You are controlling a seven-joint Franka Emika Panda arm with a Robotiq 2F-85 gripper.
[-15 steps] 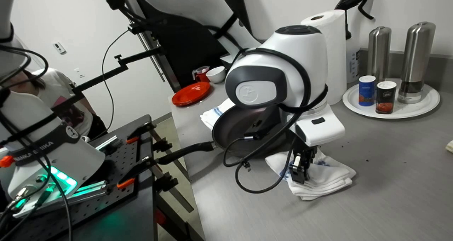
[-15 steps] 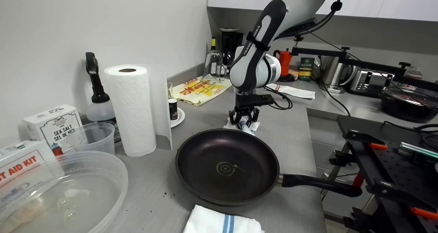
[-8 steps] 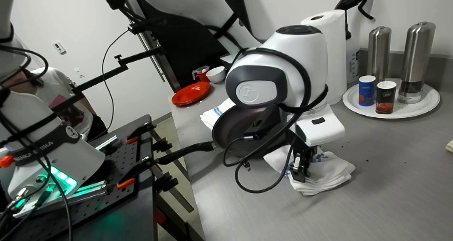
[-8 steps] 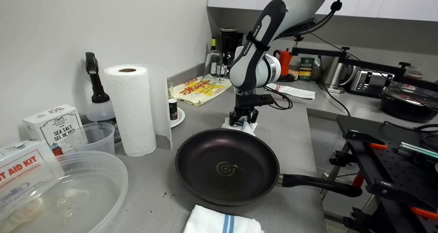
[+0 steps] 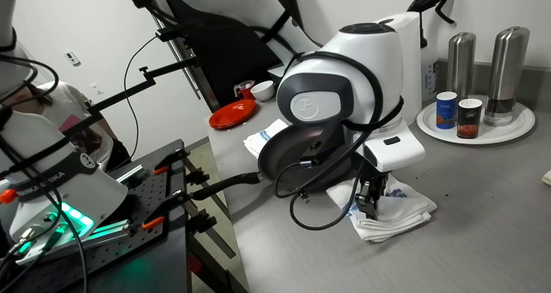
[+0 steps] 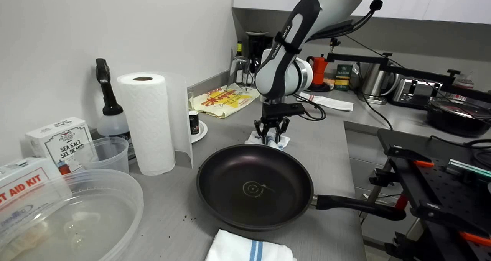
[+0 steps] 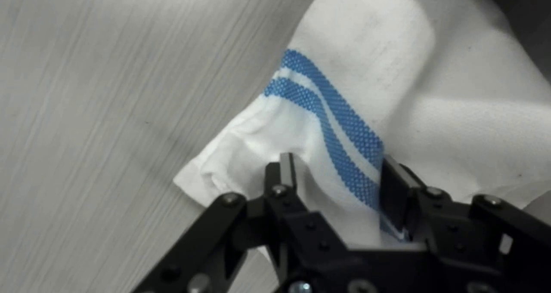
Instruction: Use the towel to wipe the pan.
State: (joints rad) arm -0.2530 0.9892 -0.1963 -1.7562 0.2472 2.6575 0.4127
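A white towel with blue stripes [image 5: 400, 217] lies bunched on the counter beside the dark frying pan [image 6: 255, 211]. The towel [image 6: 284, 141] also shows behind the pan and fills much of the wrist view [image 7: 370, 47]. My gripper [image 7: 338, 159] points down into the towel. Its two fingers stand apart, with a striped ridge of cloth between them. The right finger's inner face shows bare. The fingertips are partly sunk in the cloth. In both exterior views the gripper [image 5: 373, 217] [image 6: 271, 142] is at the towel, close to the pan. The pan is also partly hidden behind my arm [image 5: 280, 155].
A second folded striped towel [image 6: 249, 249] lies on the pan's other side. The pan handle [image 6: 360, 206] reaches past the counter edge. A paper towel roll [image 6: 147, 127], a clear container [image 6: 130, 215] and a white plate with shakers and mills [image 5: 499, 136] stand along the wall.
My arm has risen slightly and shifted toward the wall. The towel has shifted a little with it, its near edge moving slightly. The fingertips now show more clearly. The pan has not moved.
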